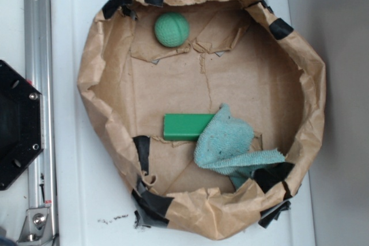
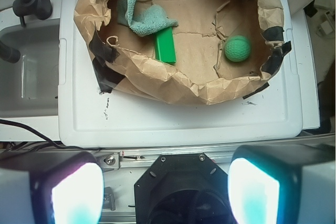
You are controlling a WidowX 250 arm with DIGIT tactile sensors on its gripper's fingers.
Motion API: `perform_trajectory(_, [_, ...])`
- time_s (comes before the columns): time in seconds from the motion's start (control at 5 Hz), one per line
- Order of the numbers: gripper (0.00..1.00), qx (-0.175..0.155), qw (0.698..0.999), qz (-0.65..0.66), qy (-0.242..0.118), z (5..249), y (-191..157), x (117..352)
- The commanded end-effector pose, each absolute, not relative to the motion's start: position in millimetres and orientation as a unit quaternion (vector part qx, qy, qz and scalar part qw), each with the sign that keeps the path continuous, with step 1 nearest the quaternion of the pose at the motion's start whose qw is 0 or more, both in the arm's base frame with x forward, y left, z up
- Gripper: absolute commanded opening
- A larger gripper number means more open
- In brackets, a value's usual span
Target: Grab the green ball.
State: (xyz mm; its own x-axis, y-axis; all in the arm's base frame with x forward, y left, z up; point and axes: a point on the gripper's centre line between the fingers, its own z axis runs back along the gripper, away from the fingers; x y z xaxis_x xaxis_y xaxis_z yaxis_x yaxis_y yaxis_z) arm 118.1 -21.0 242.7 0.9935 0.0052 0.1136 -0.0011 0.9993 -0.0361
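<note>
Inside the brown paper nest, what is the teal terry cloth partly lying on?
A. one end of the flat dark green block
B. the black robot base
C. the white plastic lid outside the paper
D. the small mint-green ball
A: the teal terry cloth covers one end of the flat dark green block, while the small mint-green ball sits apart near the opposite paper wall.

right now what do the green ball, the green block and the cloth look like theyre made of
Green ball: probably foam or soft rubber; matte, finely dimpled, no shine.
Green block: likely painted wood or hard plastic; smooth flat faces, crisp edges, a slight sheen in the wrist view.
Cloth: teal terry fabric; fuzzy looped pile, limp folds, draped over one end of the block.
</note>
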Motion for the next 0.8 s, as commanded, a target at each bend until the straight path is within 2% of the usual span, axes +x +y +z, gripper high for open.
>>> perform_trajectory(0.0, [1.0,-0.018,0.998,0.002,-0.057,243,-21,118])
perform_trajectory(0.2, [1.0,0.072,0.989,-0.128,-0.031,216,-14,168])
perform_trajectory(0.4, [1.0,0.076,0.966,-0.241,-0.06,182,-16,219])
perform_trajectory(0.6, [1.0,0.1,0.925,-0.363,-0.049,139,-11,256])
